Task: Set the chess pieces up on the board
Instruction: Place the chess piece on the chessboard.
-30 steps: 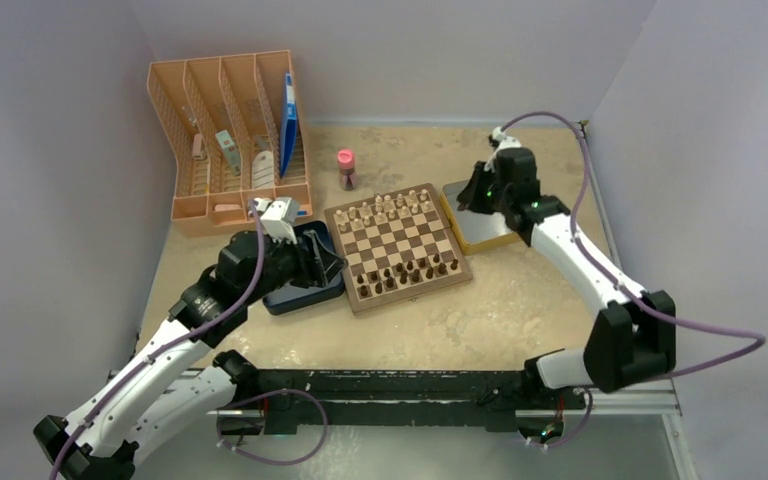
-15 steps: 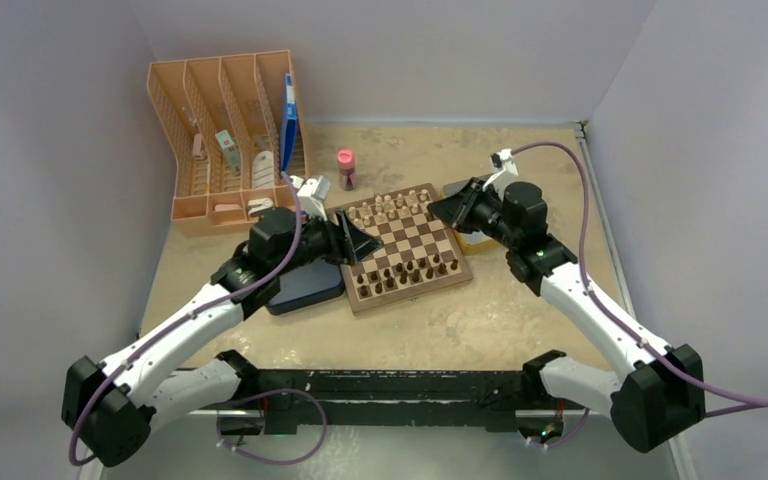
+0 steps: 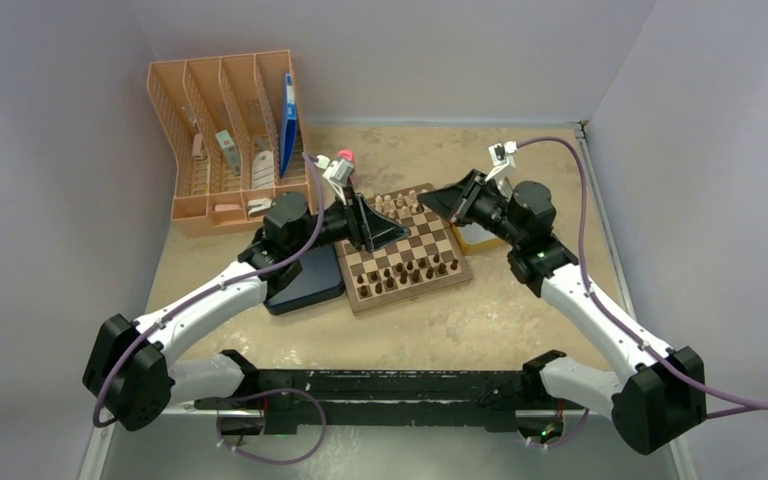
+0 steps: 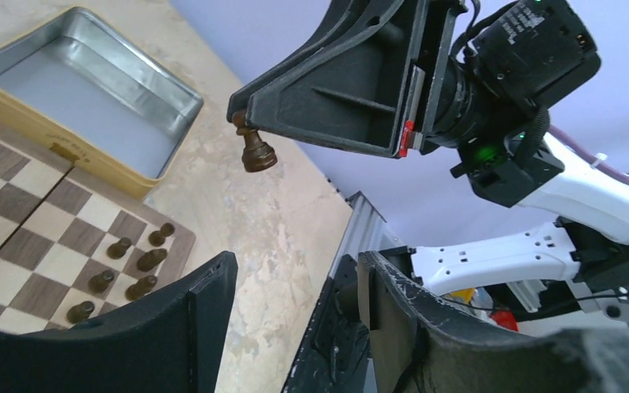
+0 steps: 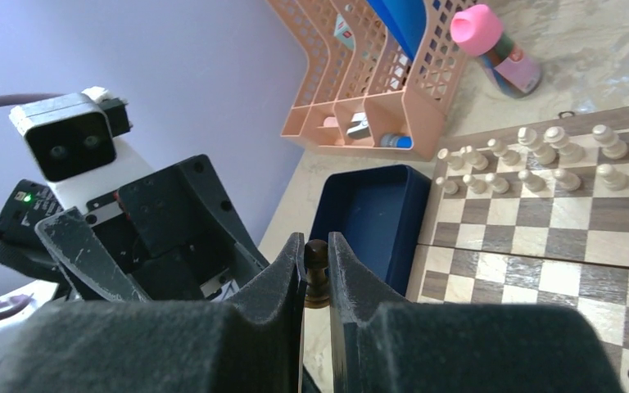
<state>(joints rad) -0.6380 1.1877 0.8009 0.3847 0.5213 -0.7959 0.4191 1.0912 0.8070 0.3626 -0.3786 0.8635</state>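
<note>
The board (image 3: 410,297) lies mid-table, with dark chess pieces (image 3: 410,271) along its near rows and cream pieces (image 3: 400,206) along the far rows. My right gripper (image 3: 441,203) hovers over the board's far right corner, shut on a dark pawn (image 5: 317,274). The pawn also shows in the left wrist view (image 4: 254,149), hanging from the right fingertips. My left gripper (image 3: 394,233) is open and empty above the board's left half, facing the right gripper. Dark pieces (image 4: 131,266) stand below it at the board's edge (image 4: 182,246).
An open metal tin (image 3: 480,238) sits right of the board. A dark blue box (image 3: 305,285) sits to its left. A peach desk organizer (image 3: 225,140) stands at the back left, with a pink-capped bottle (image 3: 345,160) beside it.
My left gripper has swung from over the blue box to above the board. My right gripper has moved from over the tin leftward to the board's far right corner.
</note>
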